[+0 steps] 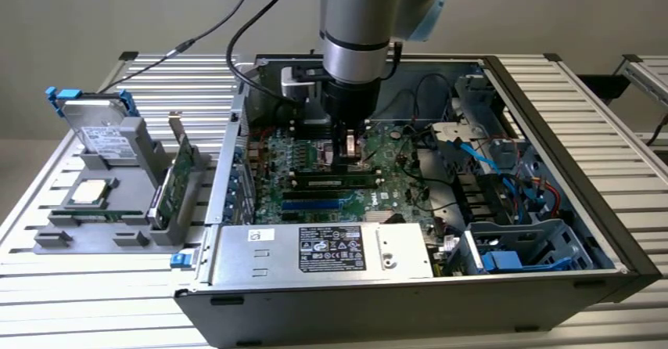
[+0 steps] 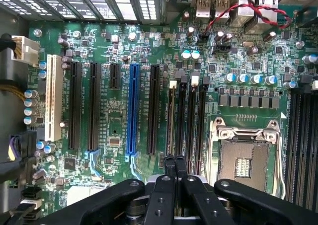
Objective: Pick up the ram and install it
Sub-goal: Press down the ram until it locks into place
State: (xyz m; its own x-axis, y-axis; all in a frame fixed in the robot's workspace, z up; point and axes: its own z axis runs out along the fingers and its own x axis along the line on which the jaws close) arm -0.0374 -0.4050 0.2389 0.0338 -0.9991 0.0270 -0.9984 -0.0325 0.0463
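My gripper (image 1: 351, 147) hangs low inside the open computer case, just over the motherboard (image 1: 313, 161). In the wrist view its black fingers (image 2: 169, 166) are pressed together with nothing between them, and the gripper (image 2: 174, 161) sits over one end of the black memory slots (image 2: 191, 120). A long narrow green stick with dark chips, which looks like the ram (image 1: 334, 182), stands in one of those slots just in front of the gripper. In the wrist view a thin brownish edge (image 2: 171, 120) runs along the slot nearest the fingertips. I cannot tell whether it is fully seated.
The bare processor socket (image 2: 243, 155) lies beside the slots, with a blue slot (image 2: 133, 111) on their other side. A grey tray (image 1: 52, 243) at the exterior view's left holds a drive (image 1: 105, 134), a silver chip (image 1: 92, 191), an upright green card (image 1: 175, 181) and a thin green strip (image 1: 105, 214). Cables (image 1: 490, 161) and the power supply (image 1: 324, 251) crowd the case.
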